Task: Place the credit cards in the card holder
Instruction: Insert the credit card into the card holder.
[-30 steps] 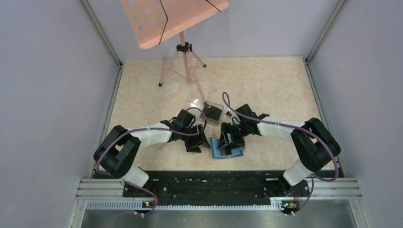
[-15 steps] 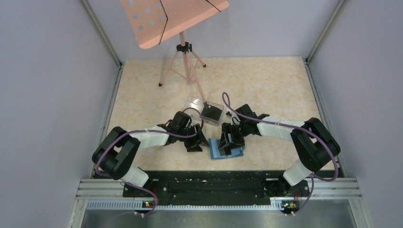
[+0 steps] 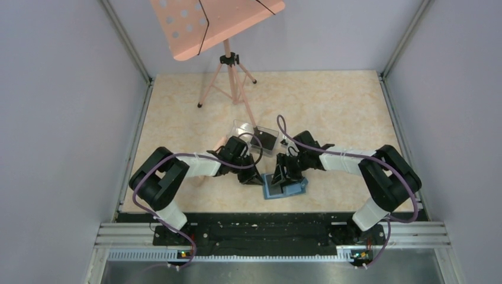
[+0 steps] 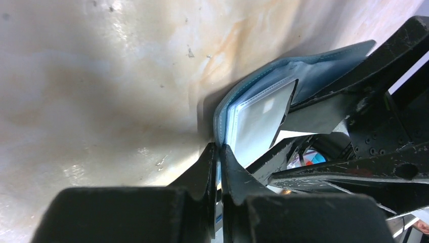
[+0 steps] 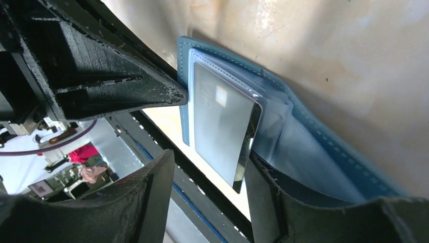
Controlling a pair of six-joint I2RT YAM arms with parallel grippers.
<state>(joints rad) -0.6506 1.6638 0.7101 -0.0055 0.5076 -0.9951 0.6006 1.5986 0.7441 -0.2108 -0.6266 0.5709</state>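
Clamping the card holder (image 4: 329, 63) edge, the left gripper (image 4: 218, 152) is closed; a credit card (image 5: 222, 126) is straddled by the parted right gripper (image 5: 210, 164).

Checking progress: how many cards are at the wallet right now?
1: a card partly in the open wallet, between the right gripper's fingers. Others may be hidden in pockets or the clear box.

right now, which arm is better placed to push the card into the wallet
Right. The right gripper, open, straddles the card at the wallet; the left gripper is shut on the wallet's edge and looks needed there.
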